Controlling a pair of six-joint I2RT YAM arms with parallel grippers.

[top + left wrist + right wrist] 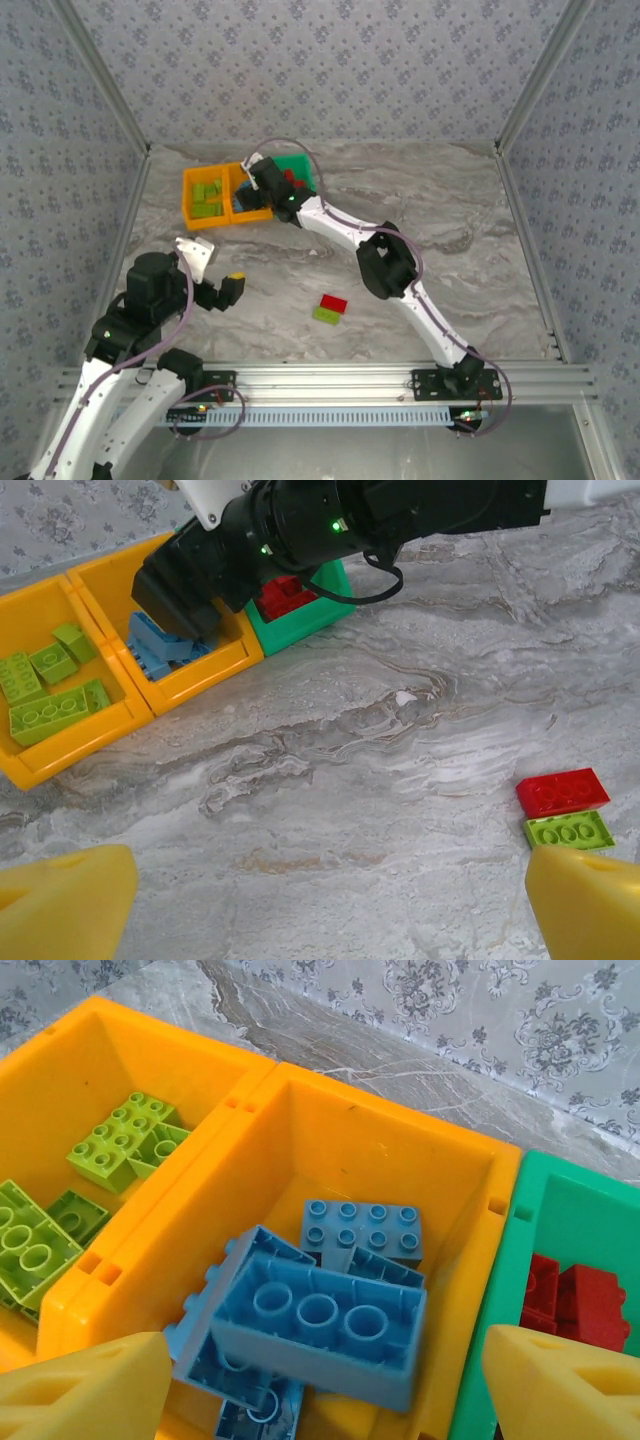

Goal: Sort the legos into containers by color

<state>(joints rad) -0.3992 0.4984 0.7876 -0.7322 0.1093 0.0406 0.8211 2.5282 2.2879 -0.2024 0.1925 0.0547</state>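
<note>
I work in a robot test cell in a lab: my two arm bases (455, 385) are bolted to a slotted aluminium rail (330, 378) along the near edge of a marble-patterned table (460, 230). Flat panels (330, 60) papered in a grey floral print box the table in on three sides. Bare aluminium posts (100, 72) hold them at the far corners, and loose cables (189, 285) loop off my joints.

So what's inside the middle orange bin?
The middle orange bin holds light blue bricks, piled up; the topmost brick lies upside down. Anything beneath the pile is covered.
</note>
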